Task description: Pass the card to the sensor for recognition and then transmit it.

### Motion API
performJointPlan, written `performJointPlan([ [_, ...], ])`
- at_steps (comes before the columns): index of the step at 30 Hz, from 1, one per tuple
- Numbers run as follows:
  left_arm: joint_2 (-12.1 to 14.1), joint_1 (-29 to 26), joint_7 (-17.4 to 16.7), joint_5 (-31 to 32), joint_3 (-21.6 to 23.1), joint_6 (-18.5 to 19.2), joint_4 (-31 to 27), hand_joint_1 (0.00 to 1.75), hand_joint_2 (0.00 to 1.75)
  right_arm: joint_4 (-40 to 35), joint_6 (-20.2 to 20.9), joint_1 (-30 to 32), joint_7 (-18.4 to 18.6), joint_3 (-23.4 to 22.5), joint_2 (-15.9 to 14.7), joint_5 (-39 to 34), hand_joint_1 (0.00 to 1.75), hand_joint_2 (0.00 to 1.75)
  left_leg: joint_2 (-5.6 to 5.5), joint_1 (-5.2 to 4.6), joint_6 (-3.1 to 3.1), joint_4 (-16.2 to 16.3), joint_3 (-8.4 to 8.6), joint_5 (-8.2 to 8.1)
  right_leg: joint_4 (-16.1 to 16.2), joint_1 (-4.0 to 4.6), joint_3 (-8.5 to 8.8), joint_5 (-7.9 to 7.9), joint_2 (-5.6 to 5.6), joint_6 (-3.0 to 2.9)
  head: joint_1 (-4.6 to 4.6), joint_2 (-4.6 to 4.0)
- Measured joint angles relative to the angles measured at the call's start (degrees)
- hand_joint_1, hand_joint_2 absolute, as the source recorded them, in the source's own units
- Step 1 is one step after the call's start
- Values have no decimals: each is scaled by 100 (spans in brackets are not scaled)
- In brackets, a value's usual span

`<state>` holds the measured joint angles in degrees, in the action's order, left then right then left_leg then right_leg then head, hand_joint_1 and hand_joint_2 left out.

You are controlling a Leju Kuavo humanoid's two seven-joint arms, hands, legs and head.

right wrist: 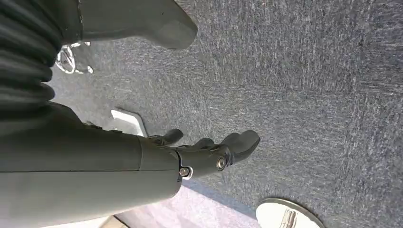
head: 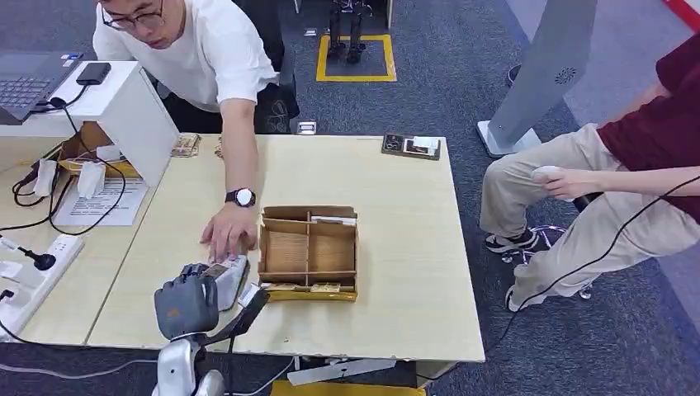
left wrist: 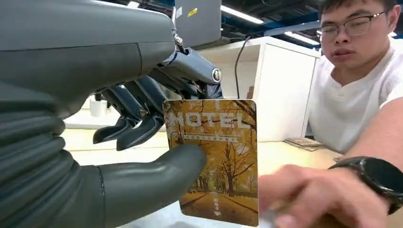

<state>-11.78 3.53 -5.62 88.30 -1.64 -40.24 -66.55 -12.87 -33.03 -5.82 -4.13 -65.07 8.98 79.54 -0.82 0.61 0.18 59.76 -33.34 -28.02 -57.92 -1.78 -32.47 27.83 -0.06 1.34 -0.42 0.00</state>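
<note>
At the near edge of the table [head: 396, 272], the robot's left hand [head: 188, 301] pinches the yellow hotel card [left wrist: 216, 161] upright between thumb and fingers, so it should hold tight and keep the card flat toward the sensor, away from the person's hand [head: 227, 235], while its right hand [right wrist: 209, 152] hangs loosely spread and holds nothing.

Box [head: 308, 252] on table [head: 396, 247]; card [left wrist: 214, 159] left.

Light wooden table [head: 396, 272] at centre on blue-grey carpet [head: 462, 74]. White desk [head: 124, 103] with laptop [head: 29, 78] at 10 o'clock; yellow floor marking [head: 355, 76] at 12 o'clock; white kiosk stand [head: 545, 78] at 2 o'clock. Ceiling strip lights [left wrist: 242, 14] overhead.
</note>
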Motion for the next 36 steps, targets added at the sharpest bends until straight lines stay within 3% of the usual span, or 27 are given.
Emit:
performJointPlan([
  [10, 85, -6, 4, -48, 61, 0, -2, 175, 175, 0, -7, 4, 0, 2, -4, -17, 0, 175, 0, 0, 0, 0, 0, 0, 0, 0, 0, 0, 0, 0, 0, 0],
  [23, 44, -58, 494, -24, 42, -4, -147, 175, 175, 0, -7, 10, 7, 9, -33, -31, 0, 175, -1, 0, 0, 0, -1, 0, 0, 0, 0, 0, -1, 0, 0, 0],
  [36, 48, -16, 127, 9, 61, -7, 188, 175, 175, 0, 0, 13, 50, 120, -37, -197, 0, 175, 0, 0, 0, 0, 0, 0, 0, 0, 0, 0, 0, 0, 0, 0],
])
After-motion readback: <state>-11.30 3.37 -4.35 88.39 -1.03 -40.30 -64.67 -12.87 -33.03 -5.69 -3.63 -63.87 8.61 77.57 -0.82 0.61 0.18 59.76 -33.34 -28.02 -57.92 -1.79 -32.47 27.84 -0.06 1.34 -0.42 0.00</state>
